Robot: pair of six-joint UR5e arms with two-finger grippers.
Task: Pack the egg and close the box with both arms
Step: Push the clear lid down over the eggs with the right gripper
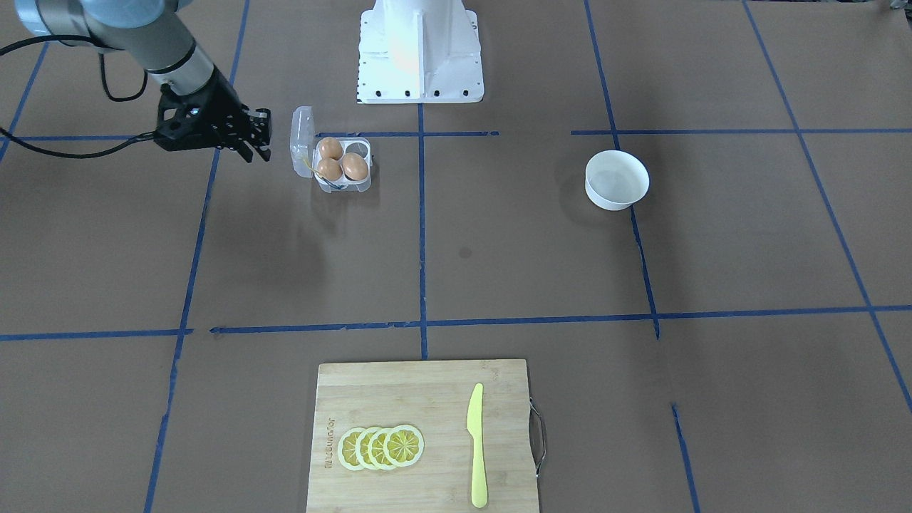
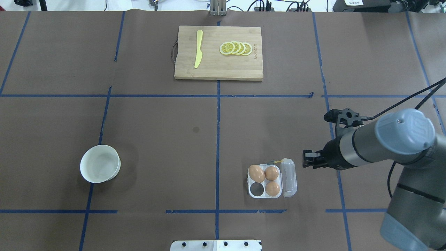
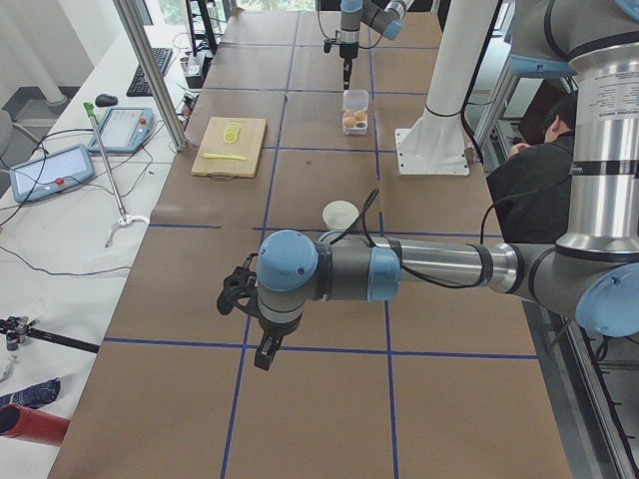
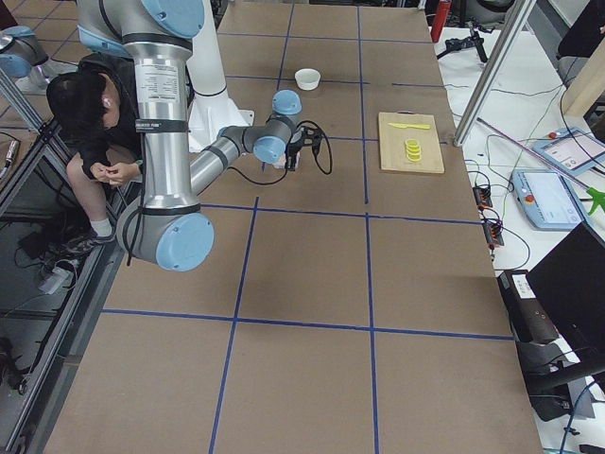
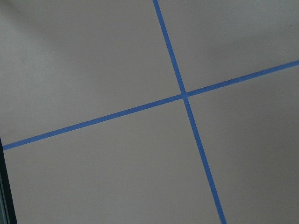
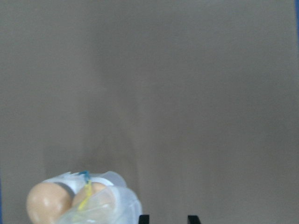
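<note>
The clear four-cell box (image 2: 264, 196) lies on the table with its hinged lid (image 2: 289, 177) open toward my right arm. Three brown eggs (image 2: 256, 173) fill three cells, and the near-left cell is empty. The box also shows in the front view (image 1: 363, 187) with its lid (image 1: 302, 139) raised. My right gripper (image 2: 307, 158) hovers just beside the lid, apart from it, partly open and empty; it also shows in the front view (image 1: 260, 139). The right wrist view shows its fingertips (image 6: 144, 218) apart, beside the lid (image 6: 107, 205). My left gripper (image 3: 264, 354) hangs over bare table far from the box; I cannot tell whether it is open or shut.
An empty white bowl (image 2: 100, 168) stands on the left half. A bamboo cutting board (image 2: 216, 66) at the far edge holds a yellow knife (image 2: 198, 52) and lemon slices (image 2: 236, 48). The white pedestal base (image 1: 419, 50) stands at the near edge. A person (image 4: 95, 123) sits beside the robot.
</note>
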